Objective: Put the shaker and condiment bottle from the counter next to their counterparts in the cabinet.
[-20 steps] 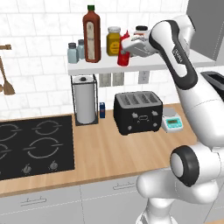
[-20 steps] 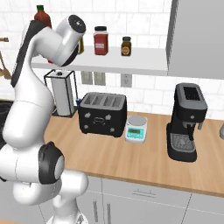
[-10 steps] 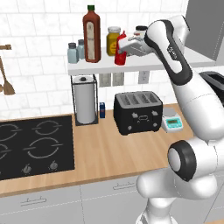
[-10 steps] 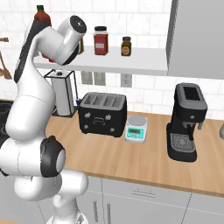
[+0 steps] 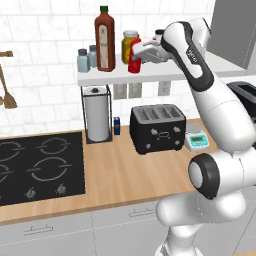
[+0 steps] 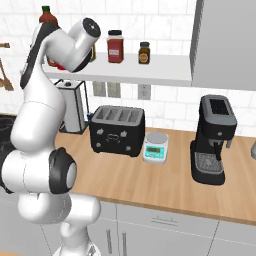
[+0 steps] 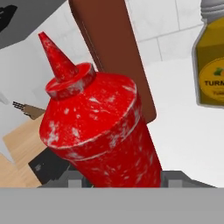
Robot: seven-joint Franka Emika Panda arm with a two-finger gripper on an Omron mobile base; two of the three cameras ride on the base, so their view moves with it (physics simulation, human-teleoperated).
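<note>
Condiment bottle (image 5: 134, 59) now farther left, in hand (image 5: 137, 53)

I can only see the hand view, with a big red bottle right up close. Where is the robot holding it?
Observer: The red bottle is up at the white shelf, in the gripper, just right of the tall dark-red bottle with the green cap.
Operator: Is it standing on the shelf?
Observer: I cannot tell; its base is at about shelf height.
Operator: What about the little shaker?
Observer: Two small shakers stand side by side on the shelf, left of the tall bottle.
Operator: What is under the shelf?
Observer: A black toaster on the wooden counter.
</note>
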